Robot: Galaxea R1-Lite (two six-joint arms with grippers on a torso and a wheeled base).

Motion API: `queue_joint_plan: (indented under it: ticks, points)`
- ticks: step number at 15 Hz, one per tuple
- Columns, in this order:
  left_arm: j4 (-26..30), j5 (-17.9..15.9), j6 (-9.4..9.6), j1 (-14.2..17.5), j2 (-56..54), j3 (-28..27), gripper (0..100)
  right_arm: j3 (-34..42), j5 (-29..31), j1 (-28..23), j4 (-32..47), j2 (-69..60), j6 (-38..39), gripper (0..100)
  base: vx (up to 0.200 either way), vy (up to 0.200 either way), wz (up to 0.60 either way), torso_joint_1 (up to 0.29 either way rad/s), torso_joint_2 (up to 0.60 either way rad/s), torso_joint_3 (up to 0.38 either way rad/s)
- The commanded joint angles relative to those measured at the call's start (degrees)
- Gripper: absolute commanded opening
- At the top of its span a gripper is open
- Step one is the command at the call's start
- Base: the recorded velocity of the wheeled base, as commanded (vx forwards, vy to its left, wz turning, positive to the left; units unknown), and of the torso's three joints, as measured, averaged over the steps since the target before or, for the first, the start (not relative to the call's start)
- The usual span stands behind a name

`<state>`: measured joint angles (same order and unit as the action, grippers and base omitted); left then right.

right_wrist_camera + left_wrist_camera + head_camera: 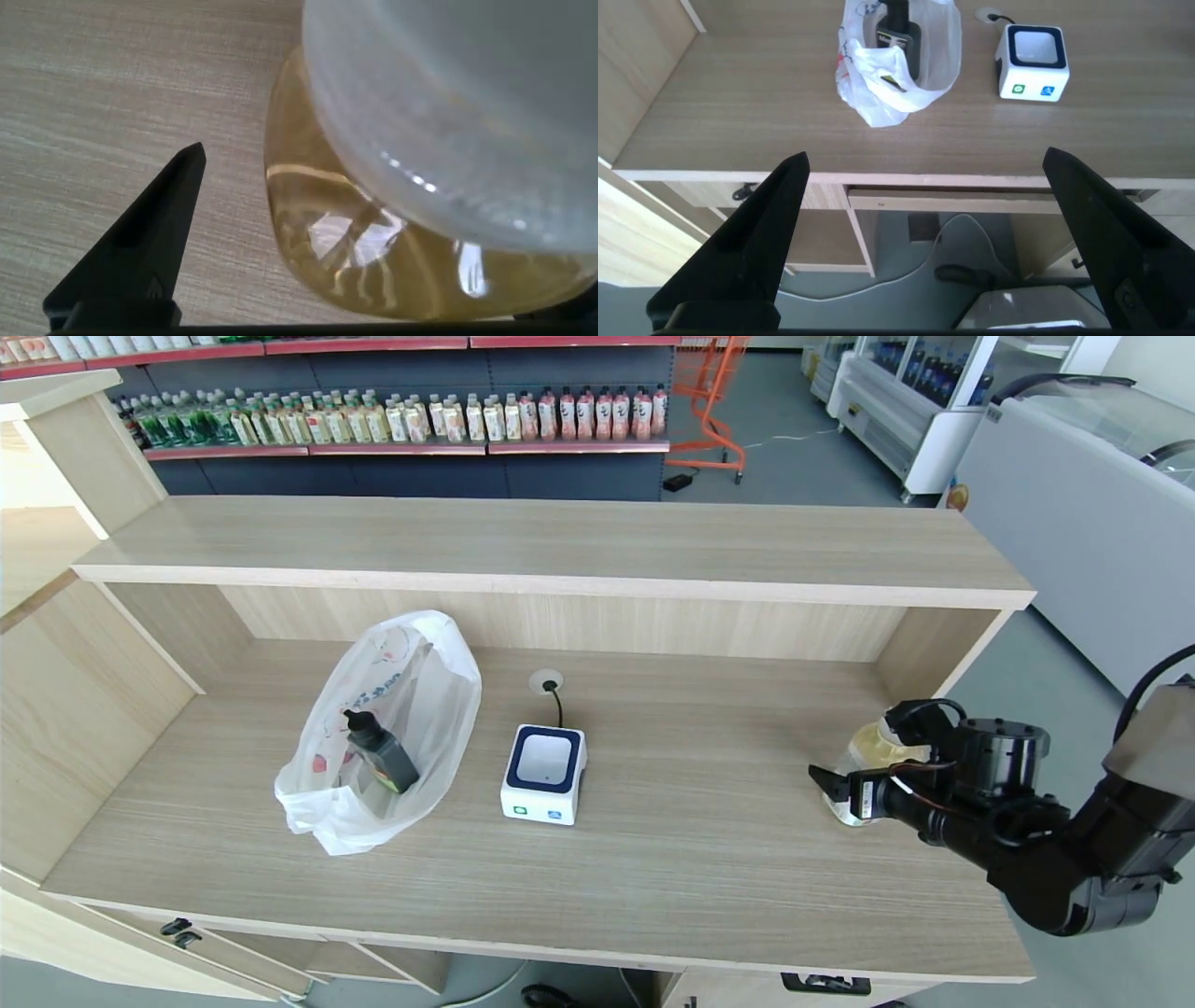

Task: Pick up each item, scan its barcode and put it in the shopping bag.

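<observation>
In the head view, one dark bottle (381,756) already stands inside the white shopping bag (411,663), so that item looks finished. A jar (861,747) of amber liquid is left. It stands on the counter (709,859) between the spread fingers of the right gripper (854,747), which is open around it and not yet clamped. From that gripper the scanner (544,773) is well off toward the robot's left, and the bag lies just past the scanner the same way.

In the left wrist view, the left gripper (924,163) is wide open with nothing between its fingers, held back off the counter's near edge. Ahead of it lie the bag (878,103), with the bottle (898,37) upright inside, and the scanner (1032,61) near the bag.

In the right wrist view, the jar (392,252) sits close in, with amber liquid below a pale top. One finger (140,252) stands beside it with bare counter between them. As I judge it, gripping, lifting, scanning and bagging the jar all remain.
</observation>
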<state>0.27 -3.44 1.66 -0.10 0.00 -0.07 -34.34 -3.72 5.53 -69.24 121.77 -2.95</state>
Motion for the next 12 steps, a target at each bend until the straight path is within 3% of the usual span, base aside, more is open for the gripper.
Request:
queue_joint_plan:
  ticks: [1,2,8,12]
  points:
    - [0.0,0.0,0.01,0.0,0.1,0.0,100,-1.1,-0.1,0.3,0.0,0.9,0.1,100,0.000,0.000,0.00,0.000,0.00,0.000]
    - [0.0,0.0,0.01,0.0,0.1,0.0,100,-2.0,-0.1,0.3,0.0,1.5,0.2,0,0.000,0.000,0.00,0.000,0.00,0.000]
    - [0.0,0.0,0.01,0.0,0.1,0.0,100,-6.6,0.4,1.5,-0.9,3.0,-0.7,0,0.000,0.000,0.00,0.000,0.00,0.000]
    - [0.0,0.0,0.01,0.0,0.1,0.0,100,-2.8,1.1,1.8,-3.4,1.9,-8.1,0,0.000,0.000,0.00,0.000,0.00,0.000]
